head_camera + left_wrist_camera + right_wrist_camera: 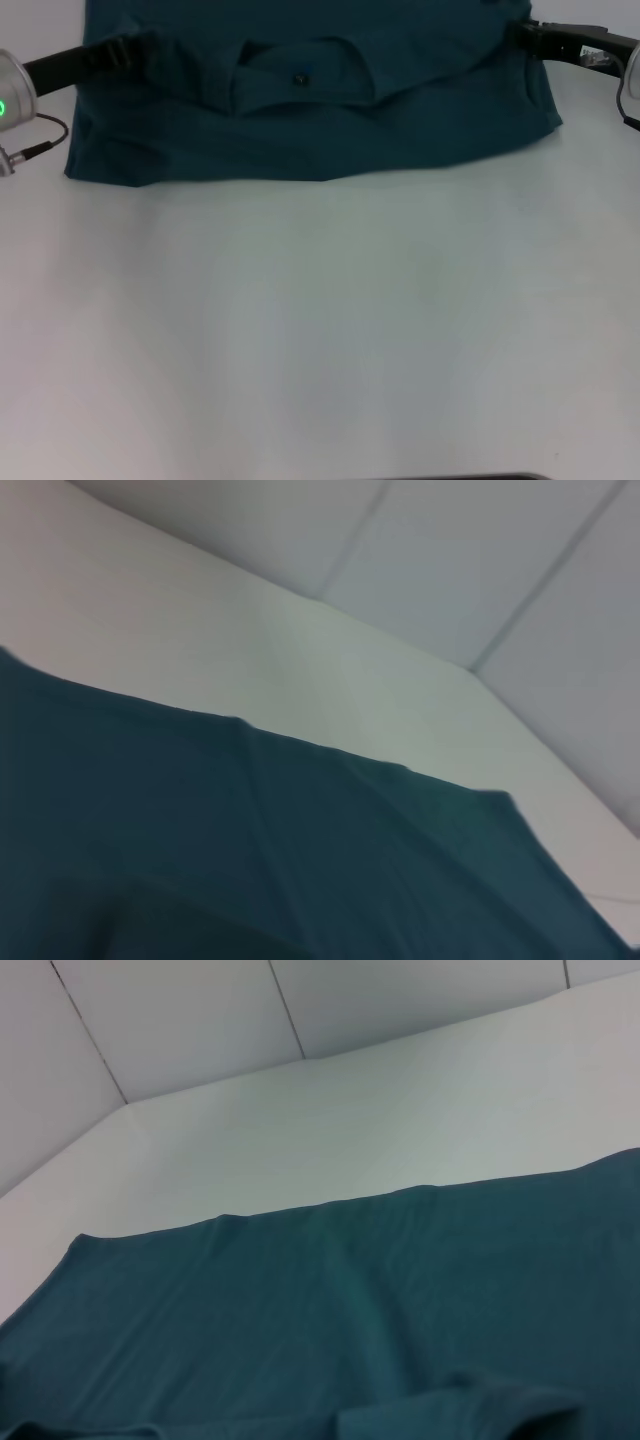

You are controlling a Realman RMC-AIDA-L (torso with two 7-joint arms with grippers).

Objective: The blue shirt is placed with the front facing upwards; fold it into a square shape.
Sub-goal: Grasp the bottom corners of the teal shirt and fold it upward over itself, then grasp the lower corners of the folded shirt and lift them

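Note:
The blue shirt point(320, 120) lies across the far part of the white table point(320, 330), its top part folded over so the round collar point(300, 72) with a small dark label shows. My left gripper point(145, 48) is at the shirt's left edge, low against the cloth. On the opposite side, my right gripper point(522, 32) meets the shirt's right edge. The left wrist view shows the blue shirt point(250, 850) spread flat, with its far hem against the table. In the right wrist view the blue shirt point(350, 1320) shows a raised fold close to the camera.
A thin cable point(40, 140) hangs off the left arm beside the shirt's left corner. Bare white tabletop runs from the shirt's near edge toward me. Pale wall panels point(200, 1020) rise behind the table's far edge.

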